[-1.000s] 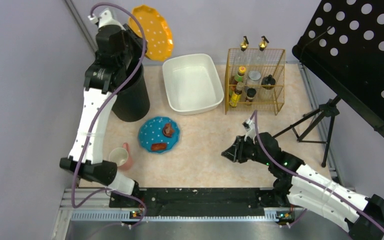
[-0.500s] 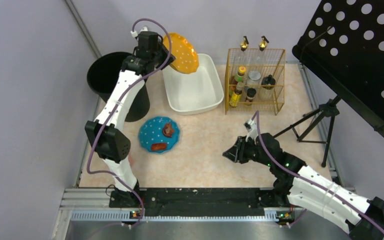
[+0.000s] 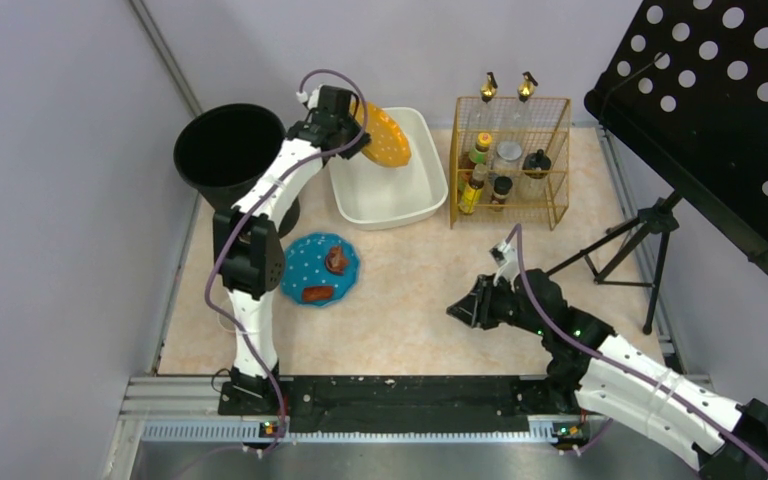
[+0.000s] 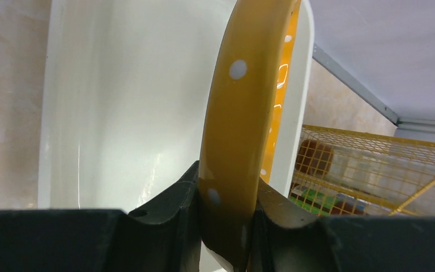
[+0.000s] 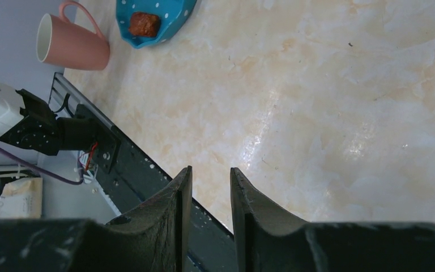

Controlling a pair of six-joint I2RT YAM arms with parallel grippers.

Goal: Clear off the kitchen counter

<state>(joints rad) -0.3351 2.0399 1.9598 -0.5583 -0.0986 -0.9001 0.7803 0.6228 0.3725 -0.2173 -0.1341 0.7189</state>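
Kitchen counter [image 3: 410, 290], pale marbled stone edged by metal rails between grey walls, spreads beneath both my arms and carries a white basin [image 3: 427, 192], a black bin [image 3: 230, 150] at its far left corner, a gold wire rack [image 3: 512, 160] of bottles, a blue dotted plate [image 3: 295, 272] with food scraps and a pink mug [image 5: 71, 48]. My left gripper [image 4: 226, 226] is clamped on the rim of a yellow dotted plate [image 4: 243, 113], holding it on edge over the basin at the counter's far side. My right gripper [image 5: 209, 173] hovers low over bare counter at the near right, its fingers a narrow gap apart and empty.
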